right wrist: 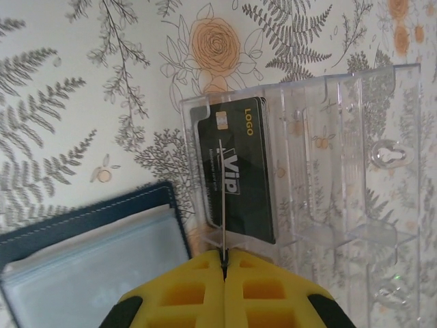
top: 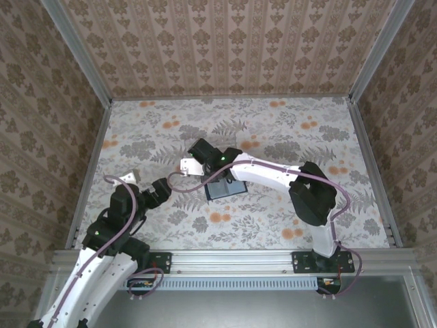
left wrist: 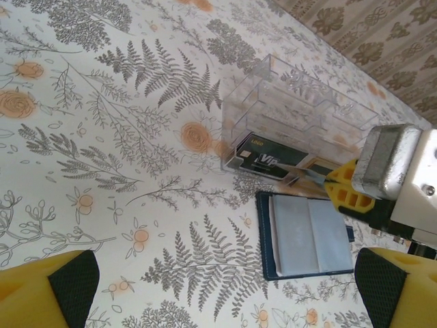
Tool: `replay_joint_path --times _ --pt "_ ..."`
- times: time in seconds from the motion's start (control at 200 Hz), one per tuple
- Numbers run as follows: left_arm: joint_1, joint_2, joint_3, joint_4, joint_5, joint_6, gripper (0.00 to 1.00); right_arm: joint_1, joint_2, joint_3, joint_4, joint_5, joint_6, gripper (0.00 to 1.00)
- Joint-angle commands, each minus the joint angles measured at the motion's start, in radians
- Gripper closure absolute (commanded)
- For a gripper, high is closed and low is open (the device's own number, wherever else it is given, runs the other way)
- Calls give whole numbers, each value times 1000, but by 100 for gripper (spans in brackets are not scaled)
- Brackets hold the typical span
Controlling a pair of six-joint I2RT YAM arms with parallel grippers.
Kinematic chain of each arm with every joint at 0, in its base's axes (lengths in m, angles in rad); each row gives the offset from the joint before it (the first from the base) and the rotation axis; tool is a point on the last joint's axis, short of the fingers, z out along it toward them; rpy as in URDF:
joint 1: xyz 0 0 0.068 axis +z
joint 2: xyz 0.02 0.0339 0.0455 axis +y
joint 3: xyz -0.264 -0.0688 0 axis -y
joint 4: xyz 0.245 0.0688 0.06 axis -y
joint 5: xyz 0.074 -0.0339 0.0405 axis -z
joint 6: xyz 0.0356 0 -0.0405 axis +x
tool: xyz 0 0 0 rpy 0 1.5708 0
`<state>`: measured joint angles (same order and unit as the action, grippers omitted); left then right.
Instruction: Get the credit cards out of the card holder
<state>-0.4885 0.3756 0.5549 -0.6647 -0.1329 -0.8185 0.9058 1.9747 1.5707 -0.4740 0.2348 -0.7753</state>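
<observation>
Top external view, from the left: the left gripper [top: 158, 191] hangs over the table's left side with its jaws spread wide and nothing between them, well apart from the work. Next comes the clear box [left wrist: 300, 116]. Over it is the right gripper [right wrist: 224, 256], pinched tight on a thin card [right wrist: 222, 198] that it holds on edge, so the wrist view leaves the card's colour hard to judge. Just in front of the box lies the card holder [left wrist: 307, 236], opened flat with its pale pockets facing up.

The step in hand looks like dropping the held card into the box. To do it well, bring the card's lower edge down inside the compartment nearest the holder. Then lower it upright beside the black card [right wrist: 235, 174] standing there, and only then let go. Released too high, it could topple outside the wall. The compartment beside the black card's also holds a card. Whether the holder's pockets hold more cards cannot be told.
</observation>
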Motion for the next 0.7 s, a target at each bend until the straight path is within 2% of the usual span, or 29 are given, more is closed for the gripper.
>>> replay_joint_path --times 0.0,0.315,0.695 --pt "10 -19 32 -44 -27 2 0 -4 35 41 18 23 -129 100" --pt "10 -92 75 -127 -110 4 0 -16 90 93 34 -15 -173 100" --pt "11 -89 70 -124 -104 4 0 -33 149 126 20 -31 -152 100"
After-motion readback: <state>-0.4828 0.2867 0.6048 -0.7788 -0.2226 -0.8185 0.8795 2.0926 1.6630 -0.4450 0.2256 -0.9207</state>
